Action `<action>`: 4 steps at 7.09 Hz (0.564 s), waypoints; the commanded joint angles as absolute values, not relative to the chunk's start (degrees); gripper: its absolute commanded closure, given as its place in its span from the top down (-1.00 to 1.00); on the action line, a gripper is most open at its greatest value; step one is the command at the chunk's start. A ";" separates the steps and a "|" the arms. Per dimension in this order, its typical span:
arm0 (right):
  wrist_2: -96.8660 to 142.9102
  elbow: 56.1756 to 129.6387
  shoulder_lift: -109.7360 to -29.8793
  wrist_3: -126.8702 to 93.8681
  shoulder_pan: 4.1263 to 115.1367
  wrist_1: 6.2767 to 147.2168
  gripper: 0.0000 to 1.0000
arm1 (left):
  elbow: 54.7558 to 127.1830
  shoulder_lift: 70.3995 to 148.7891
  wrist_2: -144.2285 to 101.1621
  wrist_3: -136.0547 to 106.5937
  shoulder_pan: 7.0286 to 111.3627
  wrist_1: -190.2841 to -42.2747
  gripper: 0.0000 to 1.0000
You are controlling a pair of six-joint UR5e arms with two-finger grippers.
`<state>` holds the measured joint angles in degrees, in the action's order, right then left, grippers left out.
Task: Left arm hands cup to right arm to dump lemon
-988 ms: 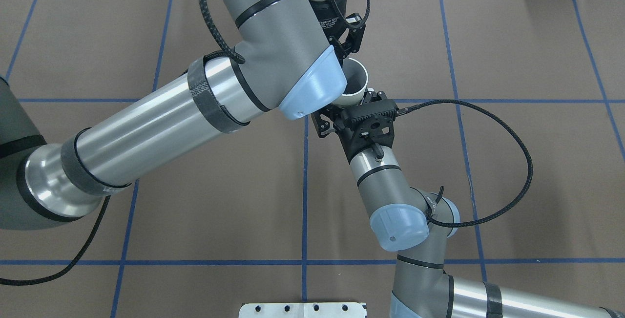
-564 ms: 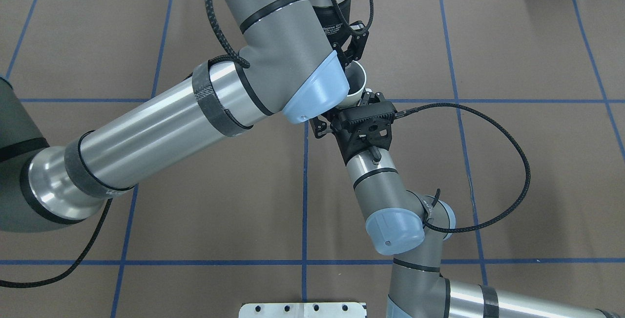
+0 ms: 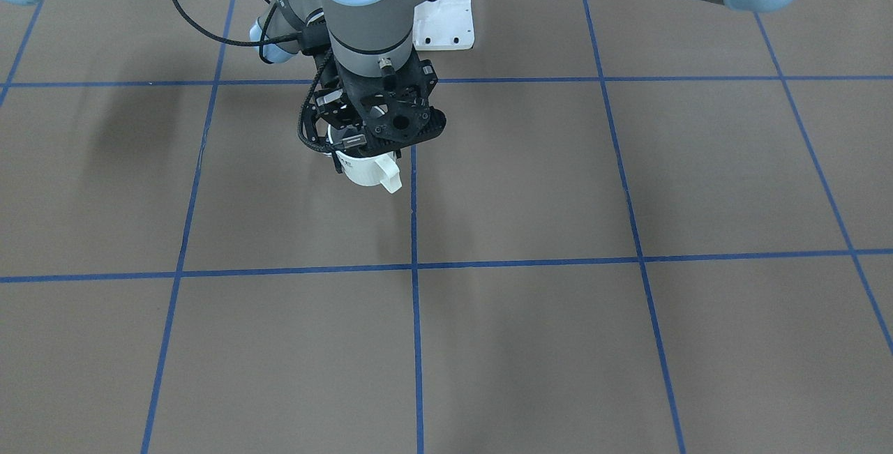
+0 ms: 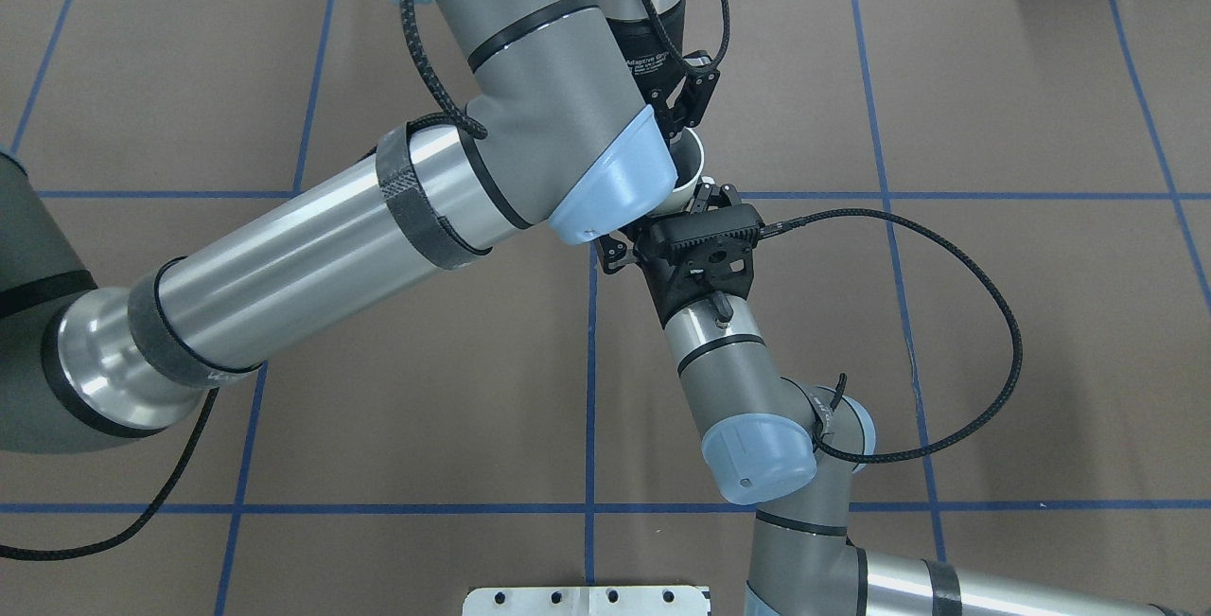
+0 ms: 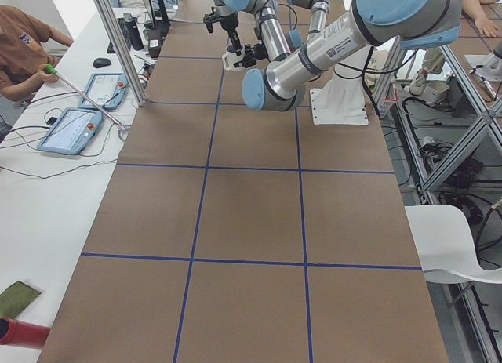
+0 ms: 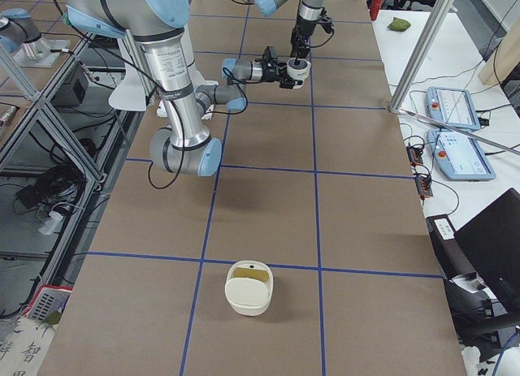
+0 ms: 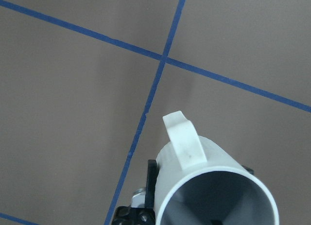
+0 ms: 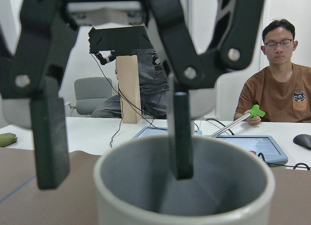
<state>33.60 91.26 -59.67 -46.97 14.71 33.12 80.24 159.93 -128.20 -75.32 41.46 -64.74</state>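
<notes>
**Hand-over above the middle of the table.** The table (image 3: 628, 342) is a matt brown sheet ruled into squares by blue tape lines (image 3: 413, 342).

- **Cup:** The cup (image 3: 358, 171) is smooth cream-white outside and dull grey inside. It stands mouth upward and has a thick rounded rim. Its squared loop handle (image 7: 182, 140) juts toward the operators' long edge. The cup sits about midway along the table's length, somewhat nearer that edge than the robot's. Its base is held clear of the surface.
- **Left arm:** The left arm (image 4: 312, 256) is a brushed silver tube with grey joints and pale blue caps, and it reaches down from above. The left gripper (image 8: 114, 180) is spread. One flat black finger (image 8: 180, 137) hangs inside the cup and the other (image 8: 48, 137) hangs outside its wall. Neither is seen touching it.
- **Right arm:** The right arm (image 4: 728, 360) comes in level, trailing a braided black cable (image 4: 1003, 313). A black plate (image 4: 705, 242) pierced with holes sits on its wrist. The right gripper (image 7: 200, 179) is pinching the cup's body, with black fingers (image 7: 152, 183) against opposite sides.
- **Tub:** Near the table's right-hand end sits a cream tub (image 6: 248, 299) with rounded corners, yellowish at its open part.
</notes>
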 commanded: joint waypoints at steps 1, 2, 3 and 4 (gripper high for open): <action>33.66 91.41 -59.68 -46.67 14.68 33.05 0.31 | 80.16 159.70 -128.23 -75.41 41.40 -64.78 0.07; 33.58 91.41 -59.85 -46.50 14.68 33.05 0.33 | 80.16 159.70 -128.23 -75.41 41.31 -64.69 0.04; 33.57 91.41 -59.85 -46.49 14.68 33.05 0.37 | 80.07 159.70 -128.23 -75.41 41.05 -64.69 0.00; 33.57 91.32 -59.94 -46.49 14.68 33.05 0.40 | 80.07 159.70 -128.23 -75.41 40.96 -64.60 -0.01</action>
<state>33.58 91.39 -59.85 -46.53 14.68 33.05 80.10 159.70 -128.23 -75.41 41.13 -64.68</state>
